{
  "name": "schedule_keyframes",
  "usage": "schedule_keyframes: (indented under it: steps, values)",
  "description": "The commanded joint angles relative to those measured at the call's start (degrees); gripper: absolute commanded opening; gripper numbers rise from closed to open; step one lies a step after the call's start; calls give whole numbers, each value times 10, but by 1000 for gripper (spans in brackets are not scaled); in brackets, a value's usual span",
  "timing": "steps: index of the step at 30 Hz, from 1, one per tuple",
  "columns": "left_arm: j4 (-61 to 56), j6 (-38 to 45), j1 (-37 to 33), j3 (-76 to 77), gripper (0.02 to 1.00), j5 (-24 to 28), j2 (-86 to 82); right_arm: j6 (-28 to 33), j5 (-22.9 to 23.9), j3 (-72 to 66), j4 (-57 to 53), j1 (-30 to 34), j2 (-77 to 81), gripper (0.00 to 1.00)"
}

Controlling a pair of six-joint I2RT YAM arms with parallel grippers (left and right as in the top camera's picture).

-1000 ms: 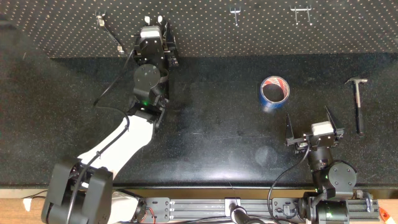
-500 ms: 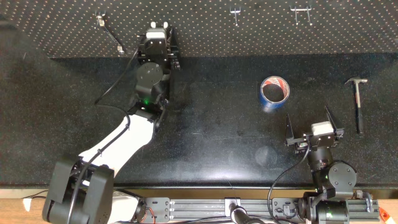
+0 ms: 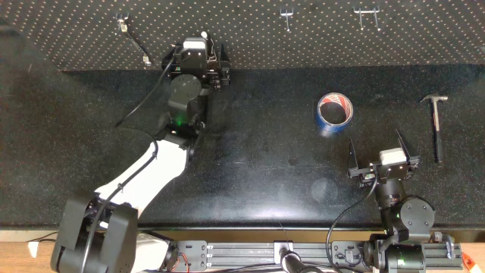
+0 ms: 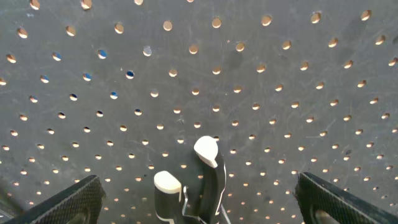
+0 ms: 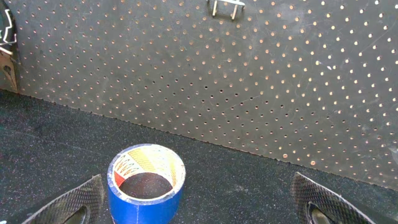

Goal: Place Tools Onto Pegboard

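My left gripper [image 3: 201,47] is up at the pegboard [image 3: 318,38] and open around a black pliers-like tool [image 3: 204,36] with white-tipped handles. In the left wrist view the tool [image 4: 208,168] sticks out between my two wide-set fingers toward the board's holes. The fingers do not touch the tool. My right gripper [image 3: 377,149] is open, raised over the mat near its base. A blue tape roll [image 5: 147,186] stands on the mat ahead of it, apart from it. A hammer [image 3: 435,125] lies at the far right.
A wrench [image 3: 136,42] hangs on the pegboard left of my left gripper. Two bare metal hooks [image 3: 286,15] [image 3: 367,15] stick out of the board farther right. The tape roll [image 3: 334,112] stands mid-right on the black mat [image 3: 258,152].
My left gripper has slid to the right along the pegboard and slightly back from it, letting go of the tool. The right arm, tape roll and hammer have not moved.
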State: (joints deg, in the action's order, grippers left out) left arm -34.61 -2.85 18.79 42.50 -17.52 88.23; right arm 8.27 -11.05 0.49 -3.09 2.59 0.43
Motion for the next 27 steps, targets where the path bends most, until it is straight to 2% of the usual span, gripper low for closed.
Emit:
schedule_keyframes:
  steps: [1,5,10,13,15,21,27]
  values:
    - [101,2,-9,3,996,22,-63,4,1,-2,-3,2,-4,976]
    - [136,2,-60,-57,996,132,-138,4,1,-2,-3,2,-4,976]
    - [100,1,-142,-189,996,179,-279,4,1,-2,-3,2,-4,976]
    - [100,1,-174,-235,996,183,-348,4,1,-2,-3,2,-4,976]
    - [100,-29,-200,-290,996,183,-430,4,1,-2,-3,2,-4,976]
    - [99,-33,-203,-416,996,177,-624,4,1,-2,-3,2,-4,976]
    - [284,-33,-203,-422,996,177,-747,4,1,-2,-3,2,-4,976]
